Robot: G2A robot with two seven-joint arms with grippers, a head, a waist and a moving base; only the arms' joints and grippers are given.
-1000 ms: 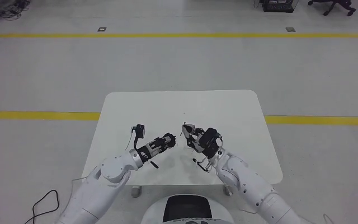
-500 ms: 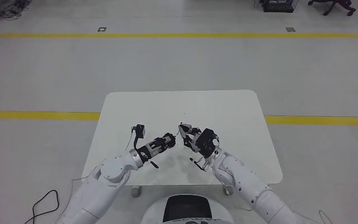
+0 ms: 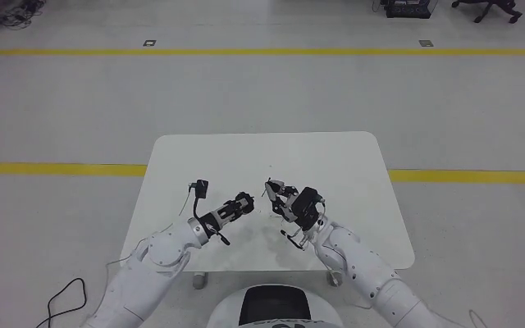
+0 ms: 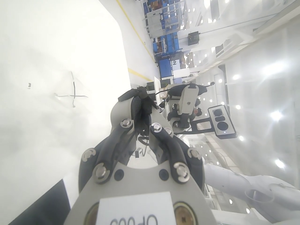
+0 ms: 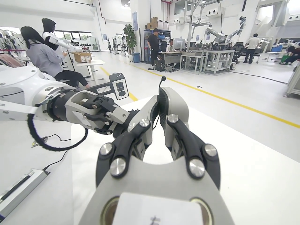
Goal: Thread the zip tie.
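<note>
The right jaws are clamped on the zip tie (image 5: pixel 162 78), a thin black strand whose head stands up beyond them. The left jaws, just to their left with a small gap between, are pressed together too (whether anything is pinched in them I cannot tell). Both pairs are held above the middle of the white desk (image 3: pixel 328 152). The far edge and both side edges lie well apart, with grey floor (image 3: pixel 262 90) all around.
</note>
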